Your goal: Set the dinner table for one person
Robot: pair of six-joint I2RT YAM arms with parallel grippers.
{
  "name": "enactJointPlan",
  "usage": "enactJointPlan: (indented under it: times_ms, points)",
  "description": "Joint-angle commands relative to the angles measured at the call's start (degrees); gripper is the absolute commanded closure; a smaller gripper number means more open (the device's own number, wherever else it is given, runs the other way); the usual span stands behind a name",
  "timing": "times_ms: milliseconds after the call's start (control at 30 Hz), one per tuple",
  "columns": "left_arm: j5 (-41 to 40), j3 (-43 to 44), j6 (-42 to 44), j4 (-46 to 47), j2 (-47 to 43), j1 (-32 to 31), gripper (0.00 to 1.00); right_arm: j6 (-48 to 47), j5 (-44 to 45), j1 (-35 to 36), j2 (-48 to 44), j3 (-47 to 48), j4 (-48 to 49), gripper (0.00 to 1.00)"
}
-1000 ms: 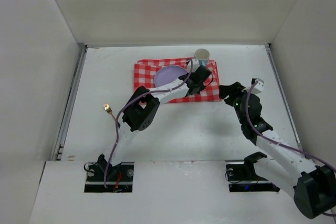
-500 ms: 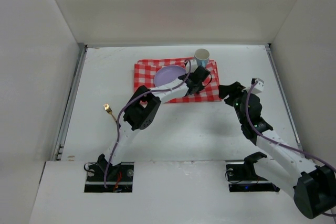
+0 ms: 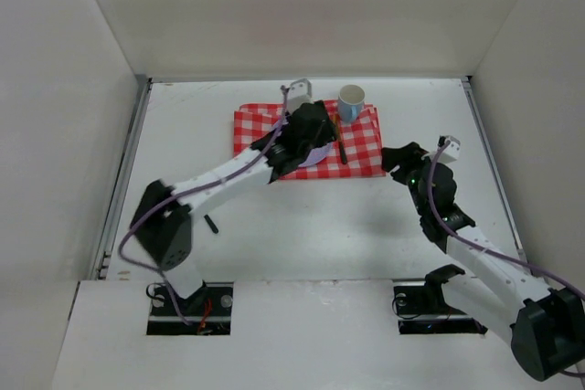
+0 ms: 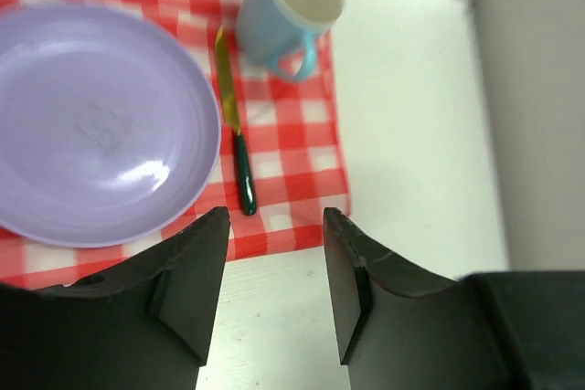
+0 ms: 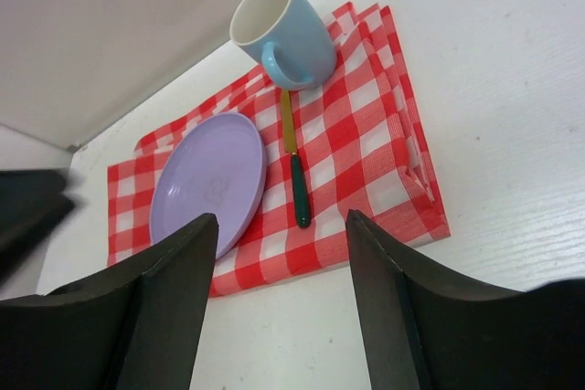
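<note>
**Place setting on the dinner table [image 3: 320,226], both claws released.**
The left gripper [image 4: 274,221] and right gripper [image 5: 279,221] were shown parted and empty. On the checked cloth [image 3: 361,157], laid at the table's far middle, a knife [image 4: 236,139] was set just beside the purple plate [image 4: 91,125], its tip near the blue mug [image 4: 288,6]. A low retreat could be expected to snag the cloth and drag the knife askew.

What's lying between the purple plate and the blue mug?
A knife, yellow blade and dark green handle, lies on the checked cloth between plate and mug; the left wrist view shows it best.
</note>
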Motion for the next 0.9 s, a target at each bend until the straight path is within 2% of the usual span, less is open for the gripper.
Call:
enactJointPlan:
  times_ms: [0, 67, 167, 267, 333, 433, 633, 867]
  points:
    - [-3.5, -12.4, 3.0, 2.5, -14.2, 2.6, 0.57, 0.5, -0.5, -0.1, 1.2, 0.1, 4.2, 0.39]
    - [-5.1, -22.4, 2.6, 0.8, -23.1, 5.7, 0.57, 0.4, -0.5, 0.2, 1.7, 0.3, 4.5, 0.5]
    - [-7.3, -34.1, 0.5, -7.6, -36.5, 12.0, 0.6, 0.3, -0.6, 0.8, 3.1, 0.8, 4.5, 0.71]
    - [-6.7, -40.7, -1.7, -19.0, -45.0, 18.8, 0.63, 0.1, -1.5, 1.5, 5.1, 1.6, 4.5, 0.79]
    - [-6.0, -44.2, -2.8, -25.1, -47.1, 23.4, 0.64, 0.1, -2.0, 2.0, 6.2, 2.0, 4.5, 0.8]
    - [-4.8, -47.9, -3.4, -27.6, -47.5, 27.7, 0.66, -0.1, -2.1, 2.1, 7.1, 2.3, 4.5, 0.77]
    - [-4.5, -51.6, -4.7, -21.3, -43.1, 30.2, 0.68, -0.8, -2.4, 2.6, 6.3, 2.4, 4.5, 0.62]
    - [-2.1, -53.7, -6.7, -16.1, -38.1, 31.7, 0.69, -1.3, -2.9, 3.5, 6.0, 2.7, 4.5, 0.58]
